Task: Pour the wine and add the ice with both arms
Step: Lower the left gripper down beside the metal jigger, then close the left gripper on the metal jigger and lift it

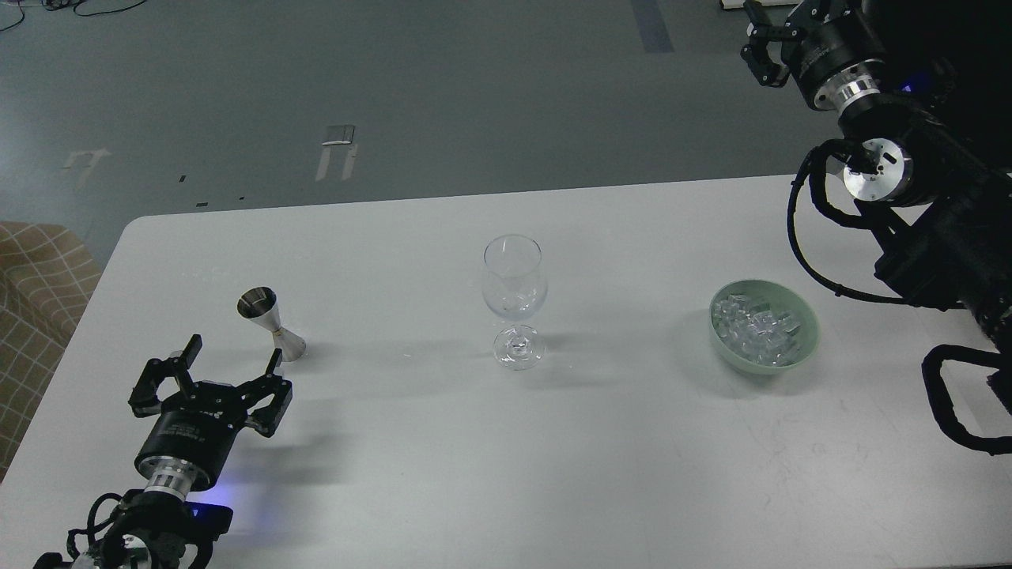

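A clear wine glass [514, 292] stands upright at the middle of the white table [443, 474]. A steel jigger [273, 322] stands to its left. A pale green bowl [800, 341] at the right holds the ice [755, 324], several small clear cubes. My left gripper [235, 350] is open and empty, low over the table, just in front of the jigger, one fingertip close beside its base. My right gripper [760, 43] is raised at the top right, beyond the table's far edge, away from the bowl; its fingers are not clear. I cannot make out the colourless wine in the jigger or the glass.
A checked brown seat [35, 316] stands off the table's left edge. My right arm's cables [798, 237] loop above the table's right end. Grey floor lies beyond the far edge.
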Motion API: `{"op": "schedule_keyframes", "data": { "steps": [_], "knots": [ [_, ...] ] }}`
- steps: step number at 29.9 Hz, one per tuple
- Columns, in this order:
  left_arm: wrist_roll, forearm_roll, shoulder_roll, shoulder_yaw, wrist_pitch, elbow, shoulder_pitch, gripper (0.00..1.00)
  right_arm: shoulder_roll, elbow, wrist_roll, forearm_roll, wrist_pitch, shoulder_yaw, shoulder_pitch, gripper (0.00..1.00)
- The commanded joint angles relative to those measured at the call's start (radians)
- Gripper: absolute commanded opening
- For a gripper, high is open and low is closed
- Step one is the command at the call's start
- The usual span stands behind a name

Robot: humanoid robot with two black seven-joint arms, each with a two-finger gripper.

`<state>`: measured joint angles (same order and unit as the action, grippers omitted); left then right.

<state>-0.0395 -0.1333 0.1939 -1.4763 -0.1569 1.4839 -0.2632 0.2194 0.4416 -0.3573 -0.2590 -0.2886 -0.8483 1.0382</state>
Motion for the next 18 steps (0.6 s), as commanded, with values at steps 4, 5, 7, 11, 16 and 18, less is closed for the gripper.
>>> {"op": "schedule_keyframes", "data": {
  "steps": [4, 5, 7, 11, 16, 18],
  "knots": [
    [0.001, 0.027, -0.059, 0.001, -0.001, -0.082, 0.059, 0.98, 0.0, 0.0, 0.0, 0.001, 0.008, 0.015, -0.001, 1.0],
    [0.001, 0.027, -0.065, 0.001, 0.0, -0.096, 0.074, 0.98, 0.0, 0.002, 0.0, 0.001, 0.012, 0.023, -0.001, 1.0],
    [0.001, 0.029, -0.076, 0.001, 0.0, -0.135, 0.108, 0.98, 0.0, 0.002, 0.0, 0.001, 0.014, 0.026, -0.001, 1.0],
    [0.003, 0.029, -0.088, 0.001, 0.0, -0.189, 0.153, 0.98, 0.001, 0.012, 0.0, 0.001, 0.02, 0.026, 0.0, 1.0],
    [0.003, 0.034, -0.094, 0.001, 0.0, -0.24, 0.196, 0.98, 0.001, 0.012, 0.0, 0.001, 0.025, 0.026, -0.001, 1.0],
    [0.003, 0.043, -0.099, 0.001, 0.0, -0.249, 0.206, 0.98, 0.001, 0.012, 0.0, 0.0, 0.025, 0.026, -0.001, 1.0]
  ]
}}
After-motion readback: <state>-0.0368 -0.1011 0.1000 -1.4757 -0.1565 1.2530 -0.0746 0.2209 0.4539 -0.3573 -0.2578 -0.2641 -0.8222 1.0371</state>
